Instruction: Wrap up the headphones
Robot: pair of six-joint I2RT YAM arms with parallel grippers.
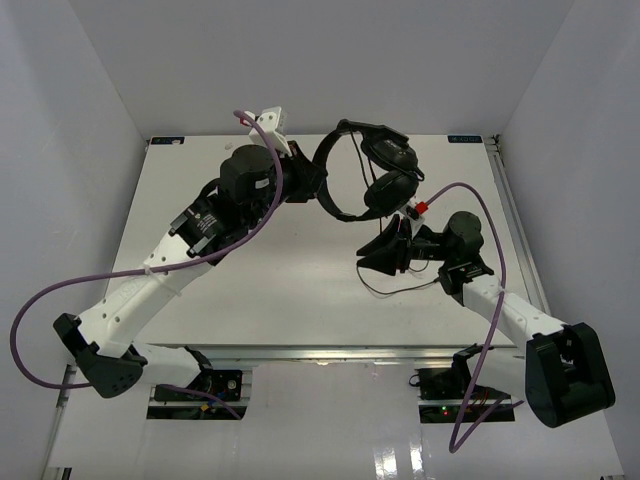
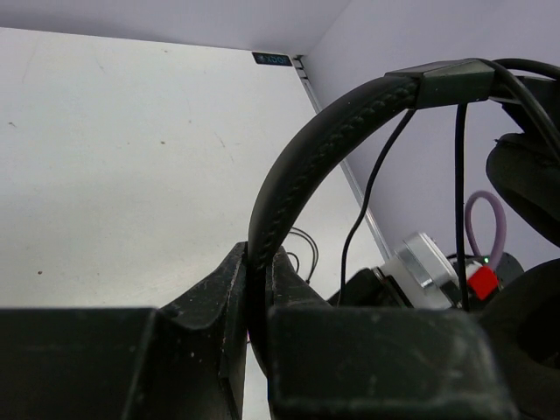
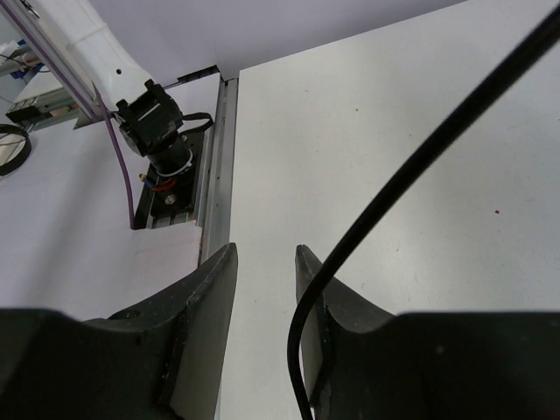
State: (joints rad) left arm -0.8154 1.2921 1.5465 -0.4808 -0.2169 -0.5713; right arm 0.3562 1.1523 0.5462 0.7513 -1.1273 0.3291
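The black headphones (image 1: 375, 170) hang above the back of the table, with both earcups (image 1: 388, 190) to the right. My left gripper (image 1: 313, 181) is shut on the thin arched headband (image 2: 302, 149), pinched between the jaws at the bottom of the left wrist view (image 2: 259, 262). The thin black cable (image 1: 385, 290) hangs from the earcups to the table and loops under my right gripper (image 1: 366, 257). That gripper (image 3: 266, 255) is open. The cable (image 3: 420, 157) runs down between its jaws, against the inner face of the right finger (image 3: 308, 280), and is not pinched.
The white table (image 1: 250, 290) has an aluminium rail (image 1: 515, 230) along its right edge and white walls on three sides. Thick purple arm cables (image 1: 60, 290) loop beside both arms. The right arm's wrist (image 2: 420, 271) is below and to the right of the headband.
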